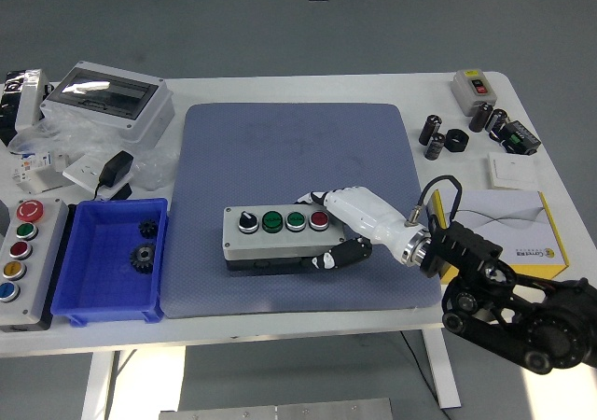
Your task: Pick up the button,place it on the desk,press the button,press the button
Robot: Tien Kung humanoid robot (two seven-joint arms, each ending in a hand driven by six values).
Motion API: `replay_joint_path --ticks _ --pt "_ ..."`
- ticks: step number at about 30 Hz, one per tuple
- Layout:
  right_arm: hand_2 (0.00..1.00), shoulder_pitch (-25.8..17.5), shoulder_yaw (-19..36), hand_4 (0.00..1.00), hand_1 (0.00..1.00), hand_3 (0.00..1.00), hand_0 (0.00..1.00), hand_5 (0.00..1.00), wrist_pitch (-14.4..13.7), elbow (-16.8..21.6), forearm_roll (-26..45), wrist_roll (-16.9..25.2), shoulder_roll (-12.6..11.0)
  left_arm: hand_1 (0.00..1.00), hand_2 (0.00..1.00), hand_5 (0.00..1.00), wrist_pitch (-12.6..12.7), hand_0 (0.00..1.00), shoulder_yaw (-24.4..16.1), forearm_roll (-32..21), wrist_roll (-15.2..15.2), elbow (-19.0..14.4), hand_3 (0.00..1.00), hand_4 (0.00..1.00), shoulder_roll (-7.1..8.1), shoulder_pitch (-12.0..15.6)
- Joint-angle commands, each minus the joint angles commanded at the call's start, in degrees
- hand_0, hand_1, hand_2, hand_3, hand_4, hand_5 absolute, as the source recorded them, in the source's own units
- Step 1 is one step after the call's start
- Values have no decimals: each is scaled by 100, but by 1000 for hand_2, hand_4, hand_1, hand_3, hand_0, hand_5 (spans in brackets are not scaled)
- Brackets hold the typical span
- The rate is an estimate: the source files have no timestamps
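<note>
Button box (278, 237) on mat (297, 163) near front edge; bin (93, 287) left.

Grey-lidded plastic button box (277, 240): matt lid, darker base, glossy round caps in black, green, green, red.

White-shelled robot hand with black fingers (347, 226): smooth glossy plastic shell, fingers closed around the box's right end. Black arm behind it looks like matt metal and plastic, with exposed cable.

Blue-grey rectangular mat (298, 159): matt, fine pebbled texture, rubber- or fabric-like.

White table top (280, 89): smooth, low sheen.

Blue plastic bin (67, 280): smooth, slightly glossy; two dark gears (144, 243) inside, metal or plastic unclear.

Grey enclosure with clear lid (107, 99): lid shiny, reflecting light.

White-and-yellow cardboard box (508, 229): smooth printed paper surface.

Crumpled clear plastic bags (42, 145): glossy.
</note>
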Motion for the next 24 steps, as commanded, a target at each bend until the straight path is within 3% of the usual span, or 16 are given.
replay_joint_path --ticks 4,5,10,11,16,17,22,23,24 --pt "359 -74 63 126 328 383 249 2 -15 -57 -100 -53 30 587 533 271 1 627 -6 11 6 0 595 647 -4 4" --pt "527 -90 78 333 569 499 625 2 -13 -64 -103 -66 32 587 532 273 1 627 -5 9 6 0 595 649 -5 5" --pt "527 -171 181 333 569 499 625 2 -35 -89 -67 -55 43 587 532 273 0 627 12 -9 10 0 595 649 -9 13" --pt "623 -182 202 196 669 625 715 2 -40 -93 -55 -36 43 587 532 276 -1 627 16 -14 11 0 594 651 -10 14" --pt "623 -211 276 196 669 625 715 2 -40 -111 1 30 38 587 532 276 -2 627 30 -29 15 0 594 651 -13 18" --pt "709 -209 280 240 753 687 778 2 -37 -115 13 39 37 587 532 278 -3 627 31 -29 15 0 594 652 -14 17" --pt "709 -181 244 240 753 687 778 2 -9 -127 102 71 26 587 532 278 -8 627 32 -28 9 0 594 652 -14 7" --pt "792 -173 231 287 798 820 832 2 -2 -134 135 78 24 587 532 277 -8 627 34 -29 9 0 594 652 -13 4" --pt "792 -168 221 287 798 820 832 2 3 -140 164 83 22 587 532 277 -7 627 34 -29 11 0 594 652 -13 3"
